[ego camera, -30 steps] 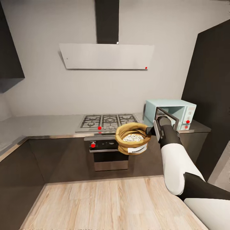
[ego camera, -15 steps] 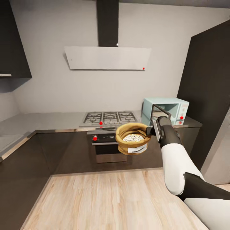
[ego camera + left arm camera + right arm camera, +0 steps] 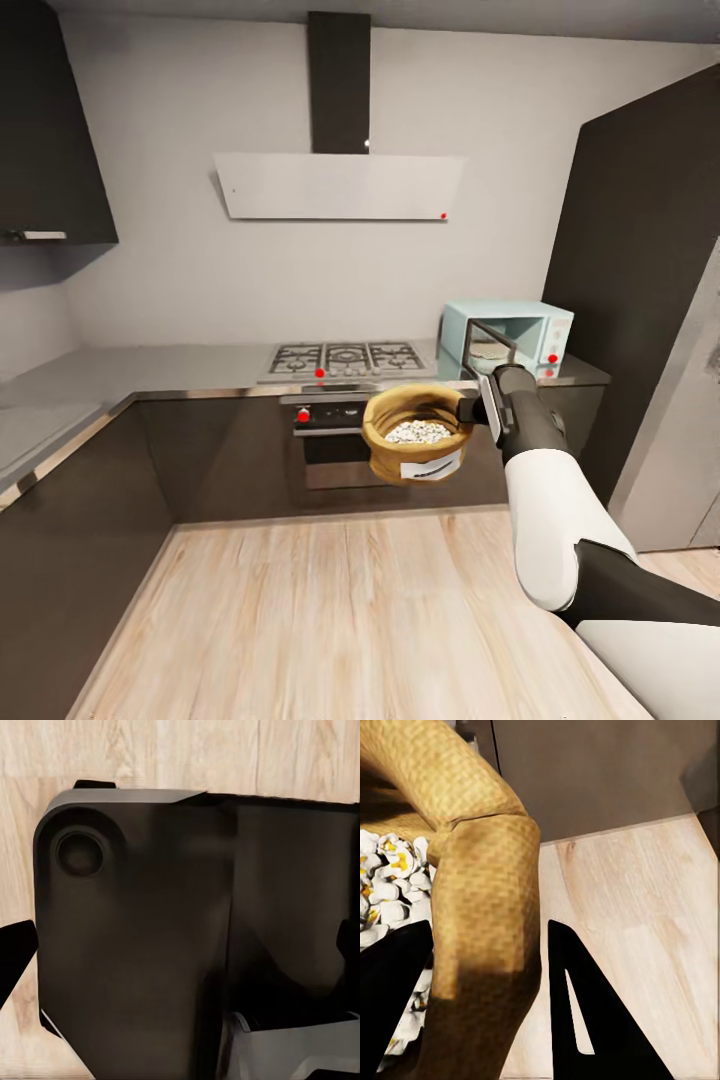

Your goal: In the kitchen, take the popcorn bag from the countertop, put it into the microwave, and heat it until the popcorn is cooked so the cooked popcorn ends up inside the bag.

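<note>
Right pincer (image 3: 474,409) carries the popcorn bag (image 3: 416,436), rim clamped, kernels already popped.
Microwave (image 3: 506,338) stands open; what remains looks like set-down.

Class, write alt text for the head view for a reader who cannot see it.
The right gripper holds a mustard-tan paper popcorn bag of white popcorn by its rim, above a pale wood floor. Behind, a mint-blue microwave stands open on the grey countertop.
</note>
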Robot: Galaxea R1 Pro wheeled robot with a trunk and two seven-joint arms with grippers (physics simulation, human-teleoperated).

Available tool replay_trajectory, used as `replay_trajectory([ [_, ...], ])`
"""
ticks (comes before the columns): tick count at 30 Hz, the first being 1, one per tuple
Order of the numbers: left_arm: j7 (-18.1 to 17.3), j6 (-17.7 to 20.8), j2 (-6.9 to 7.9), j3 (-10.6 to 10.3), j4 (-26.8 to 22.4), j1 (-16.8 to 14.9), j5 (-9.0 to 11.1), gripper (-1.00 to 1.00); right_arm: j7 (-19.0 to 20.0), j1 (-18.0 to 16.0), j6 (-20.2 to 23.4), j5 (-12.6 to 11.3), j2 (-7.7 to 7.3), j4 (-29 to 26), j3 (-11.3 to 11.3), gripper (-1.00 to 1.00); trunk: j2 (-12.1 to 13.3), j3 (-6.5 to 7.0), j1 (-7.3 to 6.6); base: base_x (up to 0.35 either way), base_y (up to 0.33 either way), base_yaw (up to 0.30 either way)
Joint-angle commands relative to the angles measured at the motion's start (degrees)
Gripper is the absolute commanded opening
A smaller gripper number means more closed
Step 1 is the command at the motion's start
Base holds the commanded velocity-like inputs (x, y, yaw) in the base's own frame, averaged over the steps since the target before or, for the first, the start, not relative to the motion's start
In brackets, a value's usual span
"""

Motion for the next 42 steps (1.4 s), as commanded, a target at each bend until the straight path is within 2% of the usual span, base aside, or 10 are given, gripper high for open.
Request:
replay_trajectory([
  [1,-0.01,-0.17,-0.01,0.03,0.02,-0.01,0.35,1.0,-0.05,-0.06,0.14,0.04,0.05,-0.05,-0.23,-1.0,-0.06,-0.07,-0.02,-0.193,0.0,0.0],
  [6,0.07,-0.17,-0.01,0.03,-0.01,0.01,0.36,1.0,-0.51,-0.06,0.14,0.05,-0.03,-0.05,-0.24,-1.0,-0.06,-0.07,-0.02,-0.039,0.0,-0.097],
  [42,0.08,-0.17,-0.01,0.03,-0.04,0.0,0.44,1.0,-0.74,-0.06,0.14,0.14,-0.05,-0.05,-0.24,-1.0,-0.06,-0.07,-0.02,0.0,0.0,-0.265],
])
